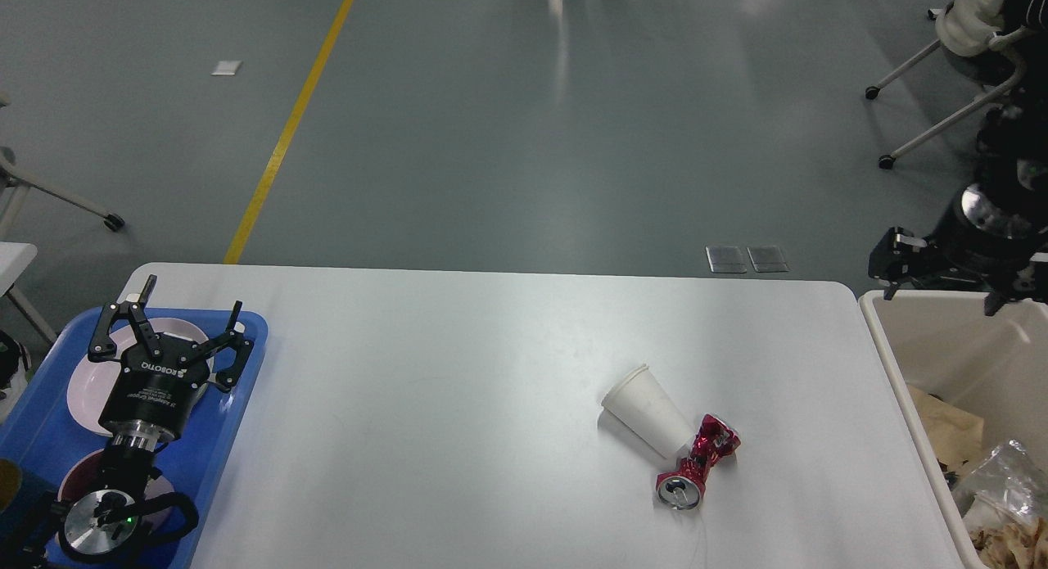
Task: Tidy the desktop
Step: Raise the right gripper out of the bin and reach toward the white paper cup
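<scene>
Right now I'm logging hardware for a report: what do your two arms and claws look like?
The left claw is black, with two linkage-style fingers on a round body printed ROBOTIQ in white, then a silver ring, black cable loops and a round silver joint cap with a green light. The right claw is black below a shiny round joint; its details are unclear.
</scene>
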`<state>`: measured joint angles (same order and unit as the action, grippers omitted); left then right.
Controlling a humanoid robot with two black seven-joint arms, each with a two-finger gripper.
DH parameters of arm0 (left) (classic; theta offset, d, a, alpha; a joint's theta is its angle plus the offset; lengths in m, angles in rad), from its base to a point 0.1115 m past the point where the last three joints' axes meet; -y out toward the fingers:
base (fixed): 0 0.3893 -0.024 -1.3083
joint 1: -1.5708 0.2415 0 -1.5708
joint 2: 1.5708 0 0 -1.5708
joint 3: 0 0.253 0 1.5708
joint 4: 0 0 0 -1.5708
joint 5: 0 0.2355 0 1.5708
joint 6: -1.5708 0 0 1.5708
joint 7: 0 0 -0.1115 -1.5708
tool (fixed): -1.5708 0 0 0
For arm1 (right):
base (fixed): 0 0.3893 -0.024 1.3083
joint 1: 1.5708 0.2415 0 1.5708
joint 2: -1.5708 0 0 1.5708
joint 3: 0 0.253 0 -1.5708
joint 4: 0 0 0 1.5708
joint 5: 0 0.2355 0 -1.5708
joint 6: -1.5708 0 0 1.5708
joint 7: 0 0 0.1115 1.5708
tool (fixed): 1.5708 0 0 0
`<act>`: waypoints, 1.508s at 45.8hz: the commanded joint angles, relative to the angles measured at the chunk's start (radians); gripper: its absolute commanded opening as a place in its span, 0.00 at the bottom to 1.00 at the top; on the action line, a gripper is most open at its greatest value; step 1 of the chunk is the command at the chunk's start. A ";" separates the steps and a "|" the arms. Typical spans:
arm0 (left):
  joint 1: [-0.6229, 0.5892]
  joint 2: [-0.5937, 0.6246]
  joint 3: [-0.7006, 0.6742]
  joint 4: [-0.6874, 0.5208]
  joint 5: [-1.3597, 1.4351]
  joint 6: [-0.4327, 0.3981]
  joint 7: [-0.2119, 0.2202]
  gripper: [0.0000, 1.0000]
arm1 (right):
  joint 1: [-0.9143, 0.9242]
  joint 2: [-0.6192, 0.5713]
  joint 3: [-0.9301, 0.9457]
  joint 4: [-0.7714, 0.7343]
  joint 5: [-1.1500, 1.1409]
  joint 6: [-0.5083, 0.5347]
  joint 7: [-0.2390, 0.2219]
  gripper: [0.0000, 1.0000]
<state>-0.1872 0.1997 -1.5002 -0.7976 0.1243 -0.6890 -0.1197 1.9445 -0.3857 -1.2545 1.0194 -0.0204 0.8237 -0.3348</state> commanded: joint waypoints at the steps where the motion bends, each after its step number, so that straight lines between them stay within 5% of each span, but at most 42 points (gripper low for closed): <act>1: 0.000 0.000 0.000 0.000 0.000 0.002 0.000 0.97 | 0.229 0.044 0.010 0.213 0.013 0.074 0.000 1.00; 15: 0.000 0.001 0.000 0.002 0.000 0.003 -0.001 0.97 | 0.631 0.094 0.102 0.645 0.165 0.038 0.007 1.00; 34: 0.000 0.000 0.000 0.002 0.000 0.003 0.000 0.97 | 0.622 0.097 0.150 0.679 0.158 -0.075 0.008 0.99; 48: 0.000 0.000 0.000 0.002 0.000 0.003 0.000 0.97 | 0.225 0.295 0.362 0.440 0.018 -0.362 0.011 0.96; 61: 0.000 0.000 0.000 0.002 0.000 0.000 0.000 0.97 | -0.137 0.416 0.452 0.256 -0.507 -0.403 0.016 0.96; 69: 0.000 0.001 0.000 0.002 0.000 -0.001 0.000 0.97 | -0.350 0.465 0.451 0.048 -0.564 -0.460 0.016 0.96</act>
<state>-0.1872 0.1996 -1.5002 -0.7961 0.1243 -0.6891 -0.1196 1.7153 0.0506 -0.8032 1.1864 -0.5589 0.4033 -0.3194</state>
